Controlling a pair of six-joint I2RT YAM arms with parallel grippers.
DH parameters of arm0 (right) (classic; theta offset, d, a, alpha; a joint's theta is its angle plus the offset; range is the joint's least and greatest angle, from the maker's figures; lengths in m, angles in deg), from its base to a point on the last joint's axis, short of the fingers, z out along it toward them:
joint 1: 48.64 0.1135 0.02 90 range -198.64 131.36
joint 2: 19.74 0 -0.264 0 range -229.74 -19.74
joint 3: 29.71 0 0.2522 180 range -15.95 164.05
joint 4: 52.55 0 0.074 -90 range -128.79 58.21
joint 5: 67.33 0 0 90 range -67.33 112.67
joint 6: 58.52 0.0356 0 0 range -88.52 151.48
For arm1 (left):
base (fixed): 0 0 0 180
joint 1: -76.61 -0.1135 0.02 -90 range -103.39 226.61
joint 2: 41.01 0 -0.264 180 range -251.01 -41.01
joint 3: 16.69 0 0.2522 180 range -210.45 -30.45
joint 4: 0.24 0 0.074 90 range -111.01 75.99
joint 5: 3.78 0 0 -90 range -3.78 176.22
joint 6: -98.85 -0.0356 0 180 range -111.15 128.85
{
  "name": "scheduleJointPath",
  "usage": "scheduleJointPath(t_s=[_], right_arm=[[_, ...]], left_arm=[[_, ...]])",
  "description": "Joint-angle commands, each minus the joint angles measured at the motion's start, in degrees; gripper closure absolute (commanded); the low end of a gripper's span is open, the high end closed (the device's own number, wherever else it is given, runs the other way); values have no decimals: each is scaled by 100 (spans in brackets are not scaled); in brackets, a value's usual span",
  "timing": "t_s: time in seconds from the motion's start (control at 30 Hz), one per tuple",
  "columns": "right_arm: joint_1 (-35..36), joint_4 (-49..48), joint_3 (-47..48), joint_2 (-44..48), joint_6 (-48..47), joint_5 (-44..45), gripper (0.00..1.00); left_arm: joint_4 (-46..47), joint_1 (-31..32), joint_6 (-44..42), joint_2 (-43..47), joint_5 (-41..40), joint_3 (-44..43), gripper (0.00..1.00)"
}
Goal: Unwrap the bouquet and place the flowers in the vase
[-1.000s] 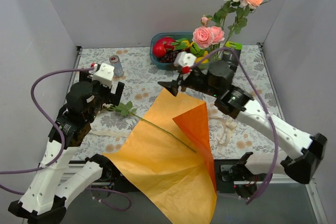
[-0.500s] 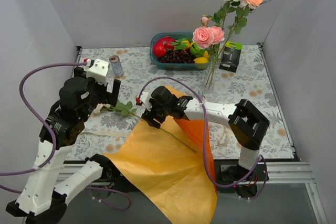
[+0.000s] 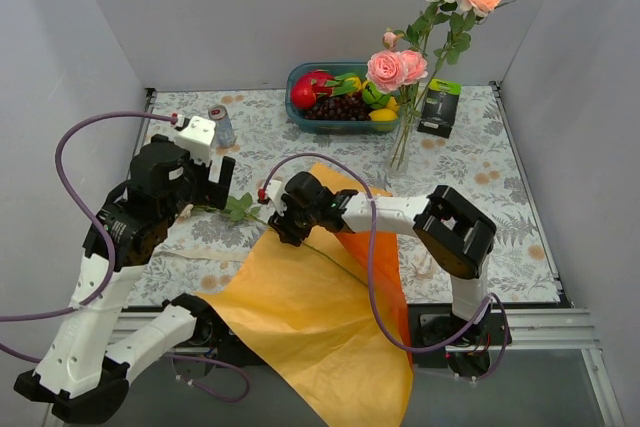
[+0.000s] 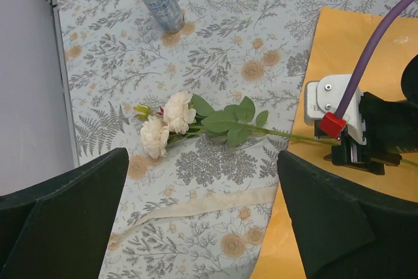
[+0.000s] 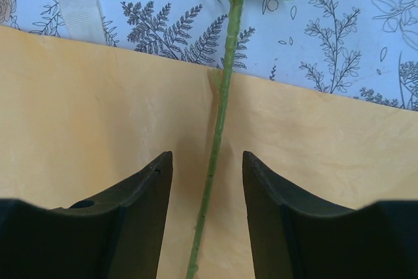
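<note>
My right gripper [image 5: 207, 161] straddles the rose stem [image 5: 221, 109], jaws parted, not touching it; left gripper [image 4: 202, 161] spread wide, empty; stem's ends cropped

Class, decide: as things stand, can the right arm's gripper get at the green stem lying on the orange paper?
Probably yes. The right gripper straddles the stem, one open jaw on either side. Nothing else lies between them, and only the flat orange paper is beneath.
</note>
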Motion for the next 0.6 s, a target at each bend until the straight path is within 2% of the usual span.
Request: scheduleJointPath(t_s=[0.0,0.13,0.27,0.33,0.47,0.57], right_arm=[[83,-301,152,-80,226,-75,47],[101,-345,64,-151,261,31,56],[101,-407,-6,-168,288,163,78],[109,-424,-6,-168,270,189,82],[109,-425,143,-177,191,260,91],[109,-240,415,-230,121,242,87]], left_arm=[[-278,-41,72,-33,-136,-242,2],[-332,-41,125,-69,-136,-331,2],[-393,-32,160,-87,-171,-339,2],[-419,-41,160,-69,-233,-313,2],[-455,-32,125,10,-312,-313,2],[-481,-32,116,10,-338,-400,2]])
